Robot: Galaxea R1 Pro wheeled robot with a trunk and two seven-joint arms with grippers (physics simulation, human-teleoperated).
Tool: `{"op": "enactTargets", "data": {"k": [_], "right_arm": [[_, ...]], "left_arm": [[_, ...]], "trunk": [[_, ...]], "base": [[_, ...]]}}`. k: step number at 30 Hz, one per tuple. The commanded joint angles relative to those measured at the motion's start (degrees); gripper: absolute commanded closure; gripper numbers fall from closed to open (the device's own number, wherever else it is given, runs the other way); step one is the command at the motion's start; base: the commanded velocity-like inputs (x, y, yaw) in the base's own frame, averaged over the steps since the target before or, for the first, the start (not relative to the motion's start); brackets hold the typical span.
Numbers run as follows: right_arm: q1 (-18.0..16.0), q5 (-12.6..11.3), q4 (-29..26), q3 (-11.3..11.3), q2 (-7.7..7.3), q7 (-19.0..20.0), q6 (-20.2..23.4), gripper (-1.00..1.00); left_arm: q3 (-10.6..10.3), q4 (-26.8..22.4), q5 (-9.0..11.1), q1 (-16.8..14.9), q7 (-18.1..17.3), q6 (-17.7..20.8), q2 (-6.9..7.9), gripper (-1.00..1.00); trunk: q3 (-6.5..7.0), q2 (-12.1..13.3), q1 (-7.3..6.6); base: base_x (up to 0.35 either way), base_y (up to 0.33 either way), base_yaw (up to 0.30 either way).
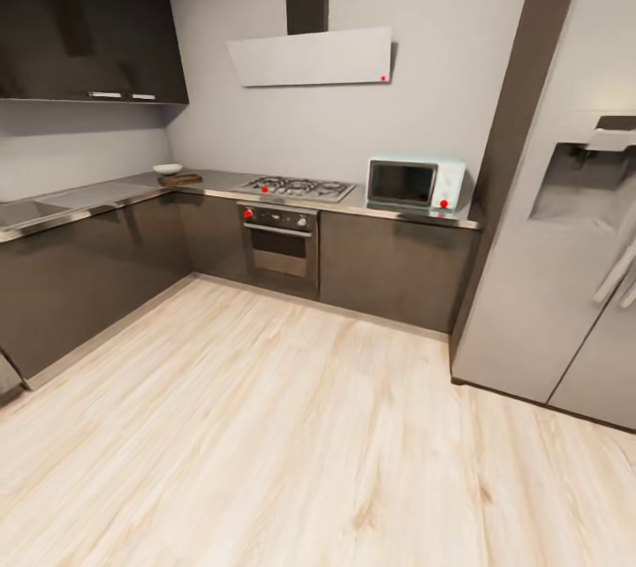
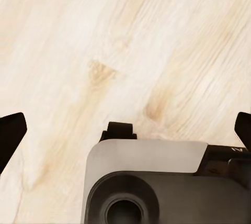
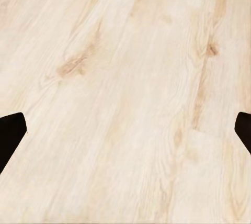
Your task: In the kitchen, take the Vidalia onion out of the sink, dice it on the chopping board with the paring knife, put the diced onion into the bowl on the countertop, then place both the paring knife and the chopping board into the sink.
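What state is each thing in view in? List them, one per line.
left gripper: open, empty, over the wooden floor.
right gripper: open, empty, over the floor.
bowl: upright on the countertop, by the chopping board.
oven: door shut.
microwave: door shut.
fridge: doors shut.
wall cabinet: doors shut.

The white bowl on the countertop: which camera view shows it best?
The head view. There the bowl sits far off on the countertop, beside the chopping board. Both wrist views look down at the wooden floor instead.
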Motion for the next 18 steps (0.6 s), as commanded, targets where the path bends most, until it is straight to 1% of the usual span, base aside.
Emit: {"op": "enactTargets", "data": {"k": [1, 18], "right_arm": [[0.0, 0.0, 0.0, 0.1, -0.01, -0.2, -0.1, -1.00], [0.0, 0.0, 0.0, 0.1, -0.01, -0.2, -0.1, -1.00]], "left_arm": [[0.1, 0.0, 0.2, 0.0, 0.0, -0.1, -0.01, -1.00], [0.1, 0.0, 0.2, 0.0, 0.0, -0.1, -0.01, -1.00]], "trunk": [[-0.04, 0.0, 0.03], [-0.04, 0.0, 0.03]], "base": [[0.320, 0.000, 0.228], [0.320, 0.000, 0.253]]}}
